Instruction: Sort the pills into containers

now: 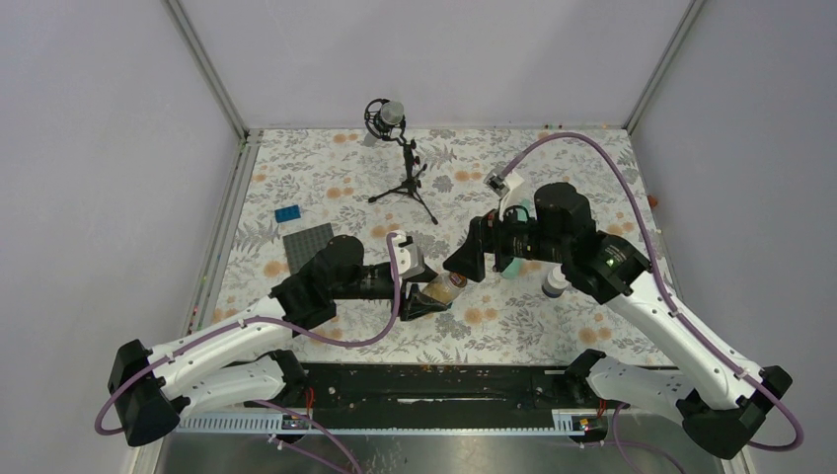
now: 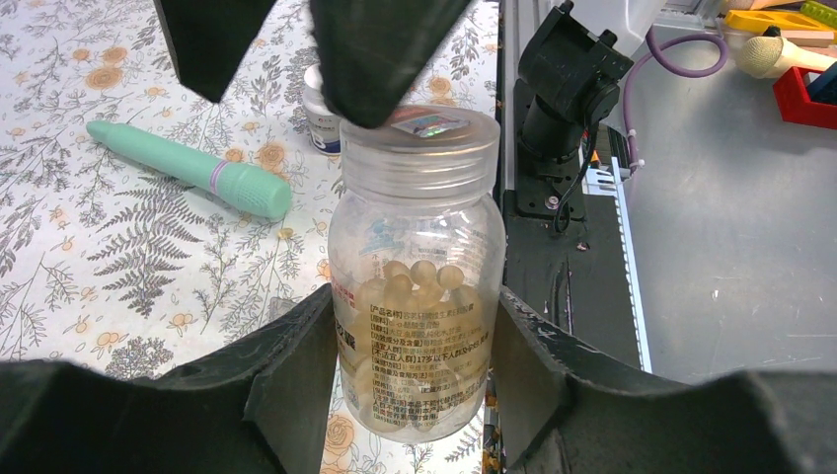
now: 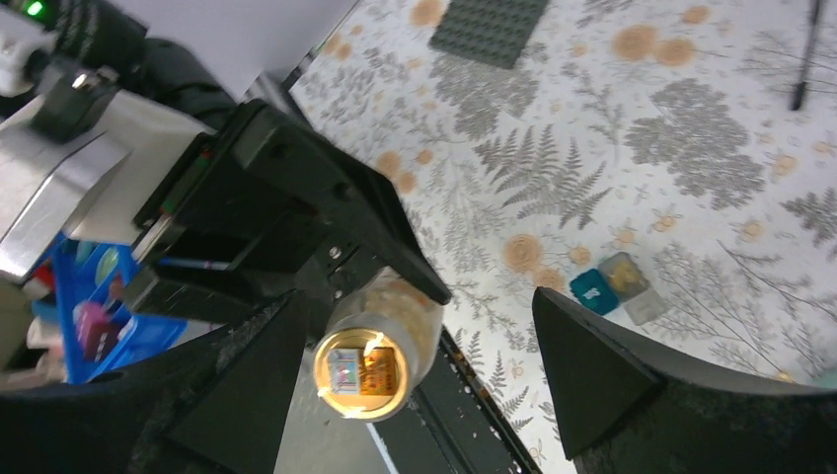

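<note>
My left gripper [image 1: 432, 298] is shut on a small clear jar [image 1: 445, 287] and holds it tilted above the table's front. In the left wrist view the jar [image 2: 415, 227] sits between the jaws [image 2: 415, 370], half full of pale amber pills [image 2: 422, 279], with a foil-sealed mouth. My right gripper [image 1: 472, 261] is open, and its fingers [image 2: 380, 54] are at the jar's mouth. In the right wrist view the mouth [image 3: 368, 372] lies between the open jaws [image 3: 417, 298], closer to the left one. A mint-green wand [image 2: 188, 168] lies on the cloth. Teal [image 3: 593, 289] and grey [image 3: 647, 307] cube boxes lie together.
A dark grey studded plate [image 1: 310, 245] and a blue brick [image 1: 288, 213] lie at the left. A microphone on a tripod [image 1: 403, 163] stands at the back. A white bottle [image 2: 320, 111] rests on the cloth beyond the jar. A small clear box holding amber pills [image 3: 622, 273] touches the cubes.
</note>
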Controlling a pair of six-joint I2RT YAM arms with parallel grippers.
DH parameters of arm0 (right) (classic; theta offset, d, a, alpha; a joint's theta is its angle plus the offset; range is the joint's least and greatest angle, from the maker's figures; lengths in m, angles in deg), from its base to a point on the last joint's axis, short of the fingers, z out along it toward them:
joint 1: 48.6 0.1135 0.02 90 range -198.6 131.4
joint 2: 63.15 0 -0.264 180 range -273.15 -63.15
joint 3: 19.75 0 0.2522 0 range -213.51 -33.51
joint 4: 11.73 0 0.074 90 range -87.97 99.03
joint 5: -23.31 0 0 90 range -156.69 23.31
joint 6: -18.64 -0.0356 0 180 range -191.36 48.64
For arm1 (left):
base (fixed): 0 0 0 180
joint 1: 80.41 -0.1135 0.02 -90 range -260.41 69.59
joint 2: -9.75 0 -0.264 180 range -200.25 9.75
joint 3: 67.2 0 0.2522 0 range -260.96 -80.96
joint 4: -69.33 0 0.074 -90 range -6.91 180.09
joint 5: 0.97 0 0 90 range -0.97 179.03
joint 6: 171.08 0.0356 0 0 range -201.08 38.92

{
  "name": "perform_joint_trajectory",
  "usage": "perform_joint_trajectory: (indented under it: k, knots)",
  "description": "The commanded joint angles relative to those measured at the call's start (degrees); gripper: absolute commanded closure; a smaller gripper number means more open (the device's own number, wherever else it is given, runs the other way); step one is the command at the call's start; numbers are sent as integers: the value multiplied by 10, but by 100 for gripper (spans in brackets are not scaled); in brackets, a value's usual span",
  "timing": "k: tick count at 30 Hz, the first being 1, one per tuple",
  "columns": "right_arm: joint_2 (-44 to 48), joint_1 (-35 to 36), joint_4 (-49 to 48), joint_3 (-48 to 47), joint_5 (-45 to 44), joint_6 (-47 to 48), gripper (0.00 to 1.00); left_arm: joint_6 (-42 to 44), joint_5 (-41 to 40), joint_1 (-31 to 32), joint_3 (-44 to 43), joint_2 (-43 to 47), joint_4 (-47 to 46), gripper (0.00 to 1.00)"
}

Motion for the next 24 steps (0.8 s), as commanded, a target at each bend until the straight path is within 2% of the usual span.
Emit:
perform_joint_trajectory:
  k: [1,4,11,18,24]
  knots:
    - [-14,-2,-28,4,121,40,9,-7,9,0,-14,-1,-35,100]
    - [-17,-2,-26,12,120,50,11,-6,8,-1,-15,0,-36,100]
    - [-38,-2,-20,21,48,40,20,-7,-14,0,-2,18,-48,100]
    - [-105,-2,57,-21,-205,6,26,-8,-43,-1,9,33,-54,100]
    - [-86,-2,73,-39,-246,-11,24,-8,-53,-1,12,30,-46,100]
